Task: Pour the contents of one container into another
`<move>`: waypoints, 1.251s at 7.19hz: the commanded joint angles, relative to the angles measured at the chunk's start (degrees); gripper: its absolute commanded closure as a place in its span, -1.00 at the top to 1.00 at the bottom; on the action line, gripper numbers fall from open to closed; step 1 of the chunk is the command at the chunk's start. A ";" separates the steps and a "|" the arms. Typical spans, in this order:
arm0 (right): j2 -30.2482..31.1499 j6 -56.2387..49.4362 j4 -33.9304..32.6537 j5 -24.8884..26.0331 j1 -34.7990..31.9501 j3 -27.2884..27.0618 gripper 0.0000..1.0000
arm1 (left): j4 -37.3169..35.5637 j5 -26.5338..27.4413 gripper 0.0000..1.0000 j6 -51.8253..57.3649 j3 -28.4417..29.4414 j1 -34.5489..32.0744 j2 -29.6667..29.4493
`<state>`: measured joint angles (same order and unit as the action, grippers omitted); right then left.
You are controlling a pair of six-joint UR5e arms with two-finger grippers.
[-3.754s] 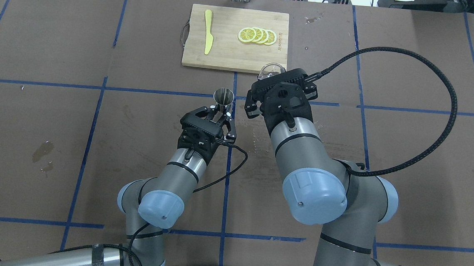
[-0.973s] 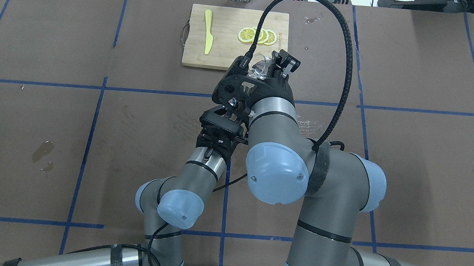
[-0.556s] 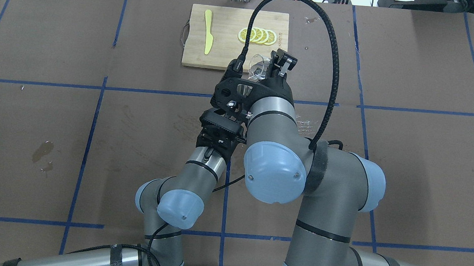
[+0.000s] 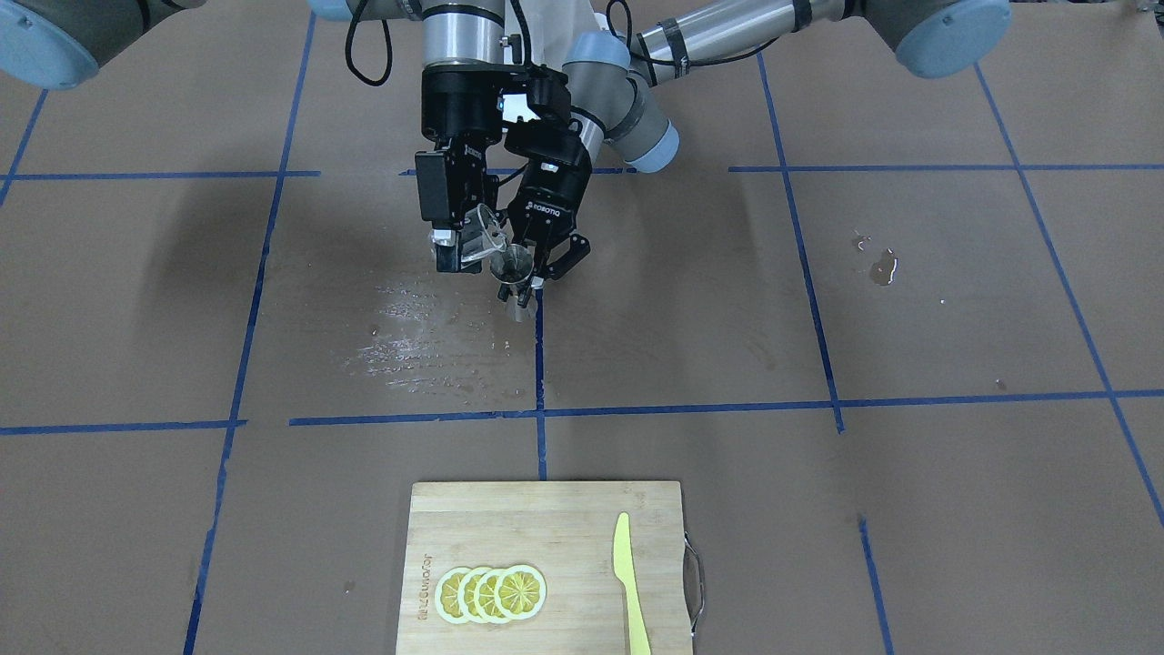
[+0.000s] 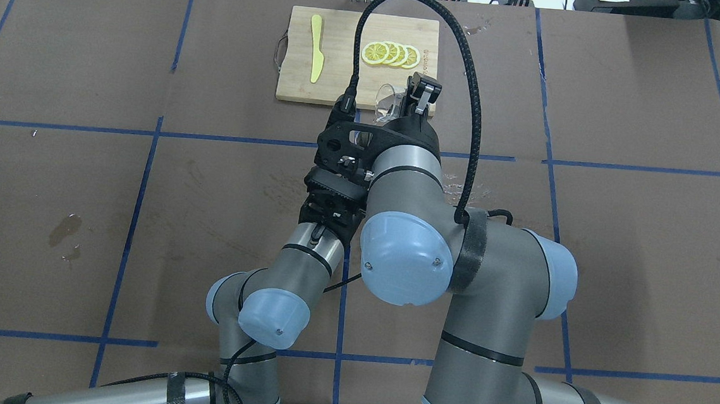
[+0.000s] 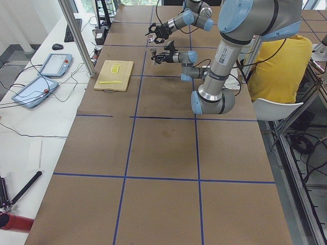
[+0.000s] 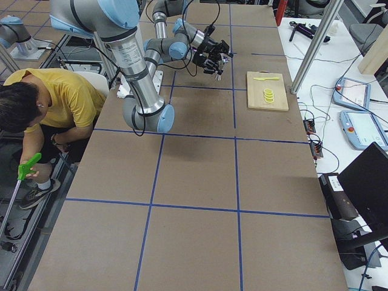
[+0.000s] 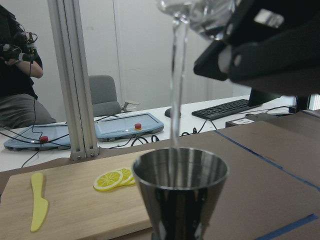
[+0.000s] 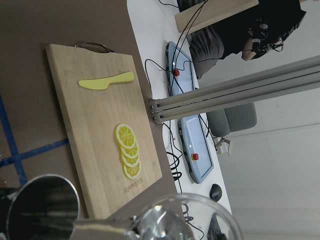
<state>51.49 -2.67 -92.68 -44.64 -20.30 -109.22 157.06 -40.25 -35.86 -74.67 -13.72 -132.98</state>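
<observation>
The clear glass cup is tipped mouth-down in my right gripper, which is shut on it. A thin stream of water falls from the cup into the steel jigger. The jigger stands upright just below and beside the cup, lifted off the table, with my left gripper shut on its waist. From overhead the cup shows beside one of the right gripper's fingers; the jigger and left fingers are hidden under the right wrist.
A wet patch spreads on the brown mat below the grippers. The wooden cutting board lies farther out, with lemon slices and a yellow knife on it. A small stain marks the mat on the robot's left.
The right arm has carried the glass cup over the jigger and turned its wrist further, tipping the cup more; its cable has swung left. The left arm has moved a little up and to the right.
</observation>
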 commanded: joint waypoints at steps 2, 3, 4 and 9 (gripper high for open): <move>-0.07 -6.19 -1.26 0.26 -0.09 -0.11 -1.00 | 0.00 0.00 -1.00 0.00 -0.21 0.01 0.00; -0.16 -7.60 -1.36 0.26 -0.18 -0.11 -1.00 | 0.00 0.00 -1.00 0.00 -0.21 0.01 0.00; -0.25 -9.53 -1.36 0.78 -0.26 -0.20 -1.00 | 0.00 0.00 -1.00 0.00 -0.21 0.01 0.00; -0.43 -11.66 -1.36 1.14 -0.44 -0.38 -1.00 | 0.00 0.00 -1.00 0.00 -0.21 0.01 0.00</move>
<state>51.08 -14.19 -94.04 -43.52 -20.70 -109.57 157.06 -40.26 -35.86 -74.88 -13.71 -132.98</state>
